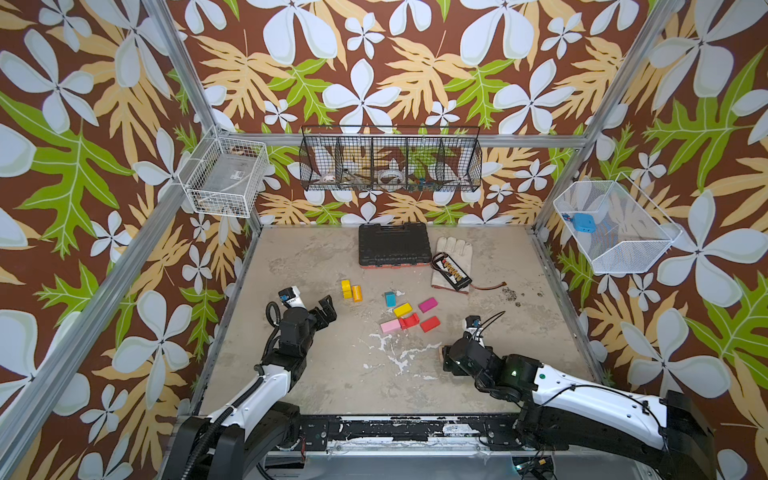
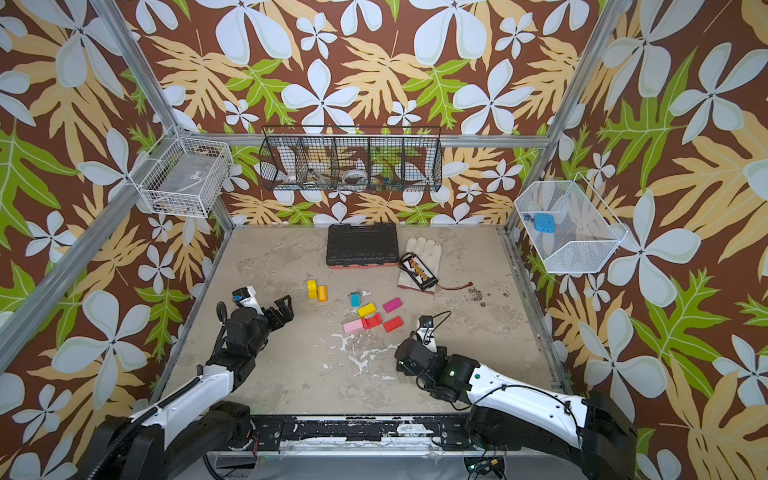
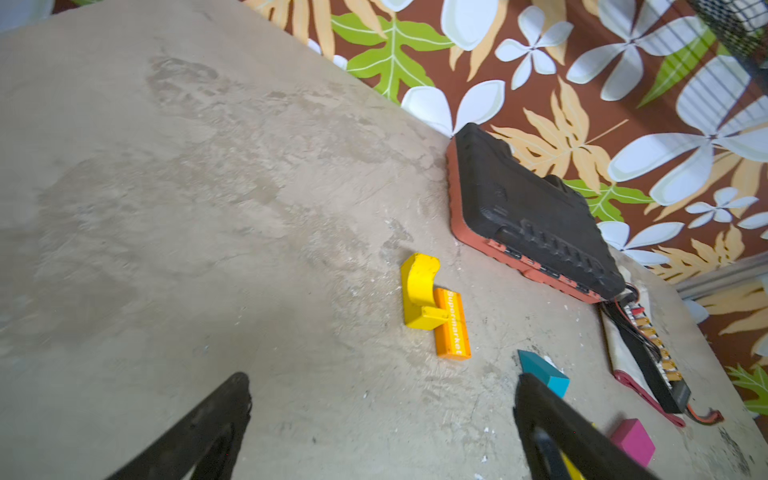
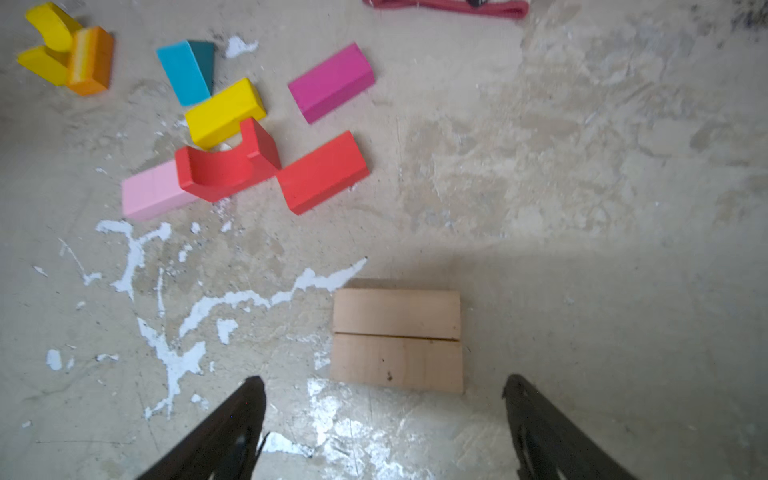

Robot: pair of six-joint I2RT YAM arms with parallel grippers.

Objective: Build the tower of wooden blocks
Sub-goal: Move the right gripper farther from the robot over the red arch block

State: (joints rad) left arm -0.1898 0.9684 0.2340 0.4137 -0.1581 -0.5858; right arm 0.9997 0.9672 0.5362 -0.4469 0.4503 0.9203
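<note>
Top views first, and there's no tower yet. The yellow arch block (image 1: 346,288) lies on the bench (image 1: 299,257), touching an orange block (image 1: 356,293). The teal block (image 1: 390,299), yellow block (image 1: 402,309), magenta block (image 1: 427,304), pink block (image 1: 390,326), red arch block (image 1: 409,321) and red block (image 1: 430,324) lie loose near it, on the side toward the right arm (image 1: 515,370). The left end effector (image 1: 327,306) hovers just beside the yellow arch block, on the side away from that cluster. The black tool case (image 2: 359,245) sits well behind the arch, out of the way.

Left wrist view now: jaws spread wide with nothing between them, and the yellow arch block (image 3: 419,291) is ahead. I'd say it's lined up as a pick.

Right wrist view: the right end effector (image 4: 382,384) gapes wide too, empty. Two tan planks (image 4: 397,340) lie flat, side by side and touching, just past its tips and well apart from the yellow arch block (image 4: 50,41). I'd judge that a foundation: a broad, flat base, set clear of the loose pieces so there's room to stack.
</note>
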